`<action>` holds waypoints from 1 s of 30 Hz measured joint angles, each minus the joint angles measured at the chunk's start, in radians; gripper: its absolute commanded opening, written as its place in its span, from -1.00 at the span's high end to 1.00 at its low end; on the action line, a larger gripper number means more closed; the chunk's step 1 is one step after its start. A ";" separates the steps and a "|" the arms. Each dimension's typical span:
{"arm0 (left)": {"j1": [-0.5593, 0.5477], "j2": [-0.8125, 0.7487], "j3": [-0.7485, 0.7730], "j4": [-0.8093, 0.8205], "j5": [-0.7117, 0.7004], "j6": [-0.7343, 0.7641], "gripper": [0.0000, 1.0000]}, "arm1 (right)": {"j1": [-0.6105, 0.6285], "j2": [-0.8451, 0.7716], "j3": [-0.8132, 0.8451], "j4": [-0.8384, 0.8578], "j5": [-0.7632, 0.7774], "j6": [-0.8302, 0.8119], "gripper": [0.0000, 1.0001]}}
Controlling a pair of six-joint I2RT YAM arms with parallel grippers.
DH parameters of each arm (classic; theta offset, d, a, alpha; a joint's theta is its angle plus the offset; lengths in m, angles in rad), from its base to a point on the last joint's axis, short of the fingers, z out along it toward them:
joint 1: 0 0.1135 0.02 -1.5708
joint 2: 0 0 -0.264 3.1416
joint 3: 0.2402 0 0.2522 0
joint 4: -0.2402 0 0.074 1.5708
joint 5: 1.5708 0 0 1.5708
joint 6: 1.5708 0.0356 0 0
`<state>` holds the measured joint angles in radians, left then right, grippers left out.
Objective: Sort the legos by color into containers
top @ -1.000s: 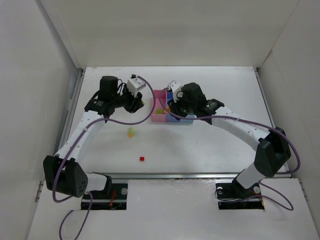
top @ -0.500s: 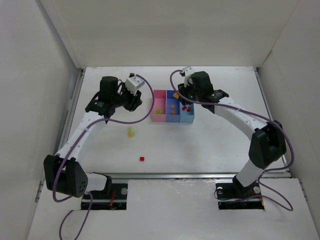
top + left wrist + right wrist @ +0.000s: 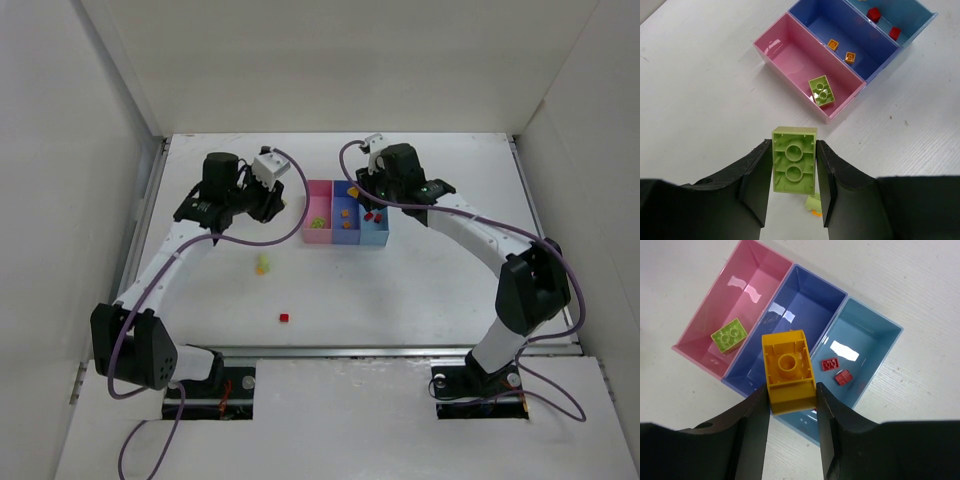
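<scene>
The tray of three joined bins lies mid-table: pink (image 3: pixel 318 228), blue-violet (image 3: pixel 346 230), light blue (image 3: pixel 378 232). My left gripper (image 3: pixel 277 205) (image 3: pixel 794 146) is shut on a light green brick (image 3: pixel 794 167), held above the table just left of the pink bin (image 3: pixel 790 55). My right gripper (image 3: pixel 368 196) (image 3: pixel 790 391) is shut on an orange-yellow brick (image 3: pixel 788 371), held over the blue-violet bin (image 3: pixel 800 305). The pink bin holds a green brick (image 3: pixel 730 336), the blue-violet bin two small orange bricks (image 3: pixel 833 44), and the light blue bin (image 3: pixel 875 340) two red bricks (image 3: pixel 830 364).
A small green-and-orange piece (image 3: pixel 261 265) lies on the table left of the tray, also under my left fingers (image 3: pixel 813 204). A red brick (image 3: pixel 284 318) lies nearer the front edge. White walls enclose the table on three sides.
My right arm has drawn back towards the rear of the tray, uncovering the bins. The left arm has hardly moved.
</scene>
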<state>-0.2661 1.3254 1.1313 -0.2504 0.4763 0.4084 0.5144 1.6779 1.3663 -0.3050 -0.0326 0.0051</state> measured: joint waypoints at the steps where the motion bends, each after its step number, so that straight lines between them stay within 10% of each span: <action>1: 0.000 0.001 0.000 0.000 0.000 0.000 1.00 | 0.000 0.000 0.000 0.000 0.000 0.001 1.00; 30: 0.000 0.002 0.000 0.001 -0.002 -0.010 1.00 | -0.024 0.014 0.011 0.004 0.014 0.060 1.00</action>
<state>-0.2661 1.3270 1.1309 -0.2497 0.4740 0.3981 0.4904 1.6920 1.3773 -0.3008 -0.0185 0.0647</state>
